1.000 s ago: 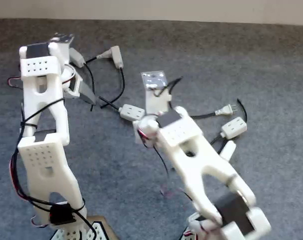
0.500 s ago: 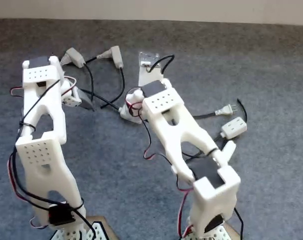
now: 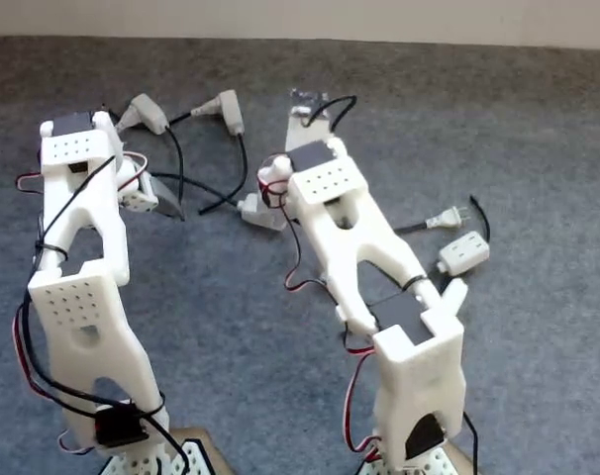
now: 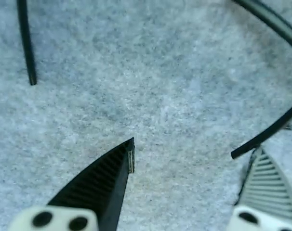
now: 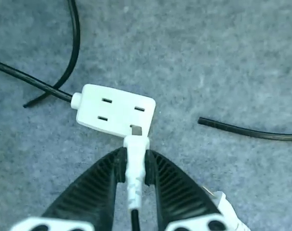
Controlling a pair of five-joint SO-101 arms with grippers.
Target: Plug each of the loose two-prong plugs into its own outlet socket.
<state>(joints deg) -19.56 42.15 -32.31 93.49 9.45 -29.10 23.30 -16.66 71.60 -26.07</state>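
Currently the left arm stands at the left of the table. Its jaws are apart and hold nothing; in the left wrist view they hang over bare grey surface with black cords near them.

Beyond the left arm, two cord-end fittings lie loose near each other. Whether each is a plug or a socket cannot be told.

At the centre, the right arm reaches over a white outlet block. The right jaws are clamped on a white plug. The plug's metal prong touches the near edge of the block. It is not in any slot. The slots face upward, and the plug points down toward the block's top face.

At the right, a loose two-prong plug lies near a second outlet block. The two are apart and not joined.

Judged step: first insertion, in the alignment phase. No plug appears seated.

Hazards from this position:

- Block displacement. Nothing holds the outlet block. A forward push from the plug would probably slide it across the table instead of seating the prongs.
- Misalignment. The prong bears on the edge, not a slot. Force here may bend the prong or twist the plug in the jaws.
- Cord snag. The cords beside the block may drag or turn it.
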